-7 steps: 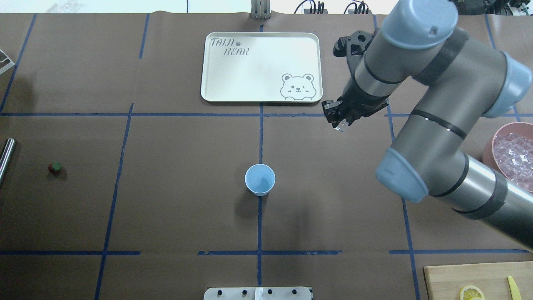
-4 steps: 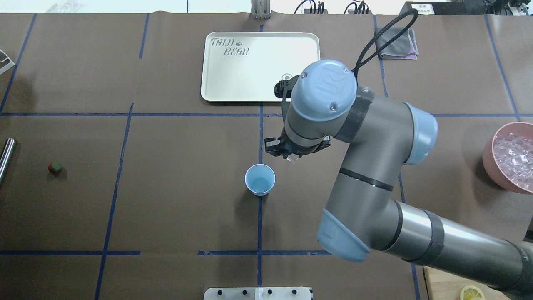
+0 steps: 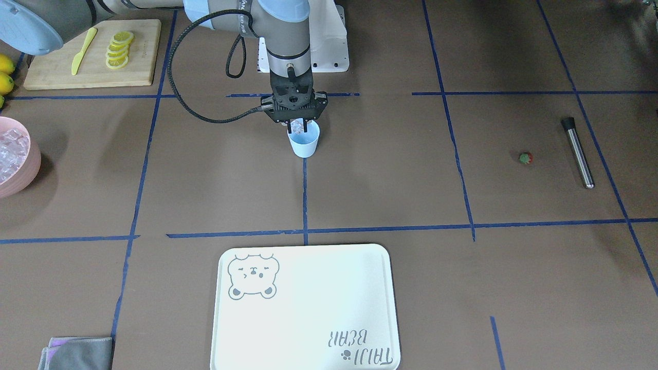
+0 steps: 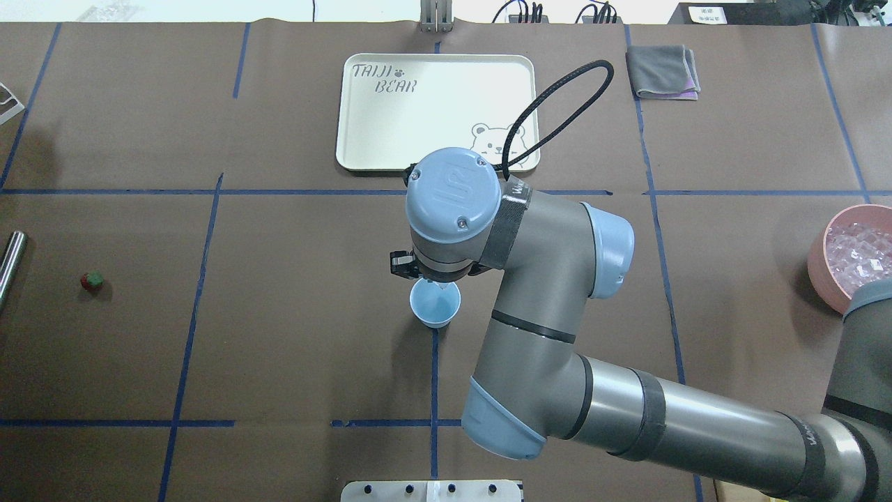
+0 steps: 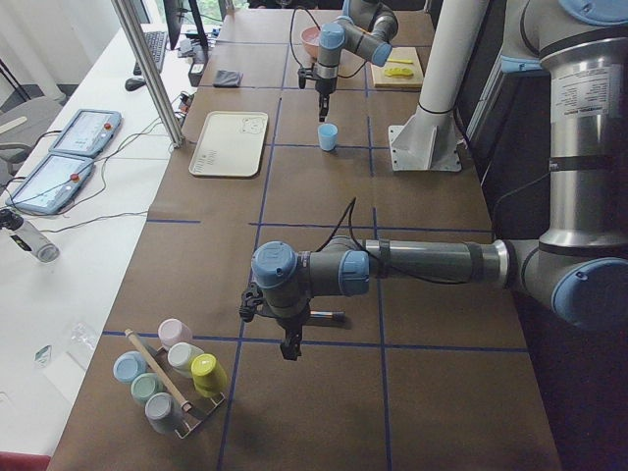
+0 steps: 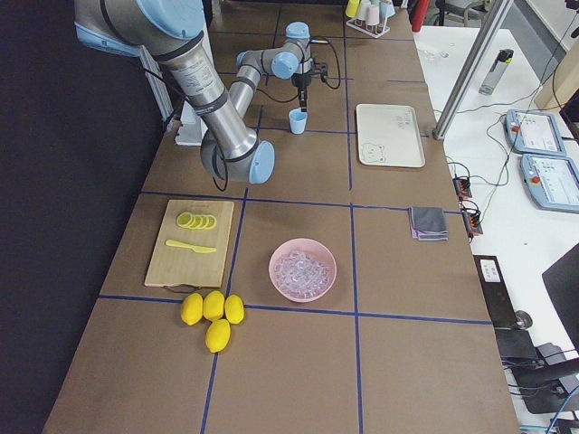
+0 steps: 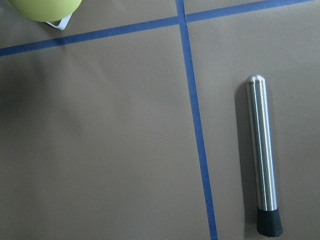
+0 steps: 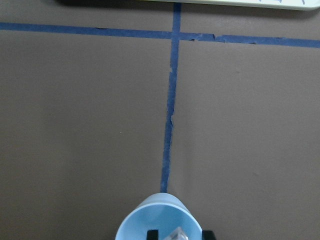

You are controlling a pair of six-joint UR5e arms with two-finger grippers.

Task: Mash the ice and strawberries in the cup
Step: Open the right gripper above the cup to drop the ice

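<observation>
You're working on a big brown table [image 4: 279, 348] taped into blue squares. The right arm [image 4: 550, 237] is leaning way across to the middle with its wrist pointing straight down over the cup [image 4: 435, 307], which is sitting upright on a tape line, probably so both arms can get at it. The left arm [image 5: 422, 263] is hanging out at its own end, with the left gripper [image 5: 290, 349] hovering high up near the metal masher [image 7: 262, 155] lying flat there. I can't tell whether that one's wide or closed, since only the side camera is catching it. The tray [image 4: 432, 118] is sitting bare beyond the cup. The pink bowl [image 4: 817, 259] of ice [image 6: 303, 269] is parked well off on the right side, near that arm's base, so it makes sense that the right arm is the one handling ice. The cup is looking empty inside, as far as I can see. The strawberry [image 4: 91, 280] is lying by itself on the left side near the masher, well apart from the cup, so I'm guessing that's the left arm's job. Smallest bit: the right gripper [image 3: 297, 125] is pinching narrow on one ice cube [image 8: 176, 234], holding it right above the cup's mouth and roughly centred, so letting go should drop it straight in rather than off the rim.
</observation>
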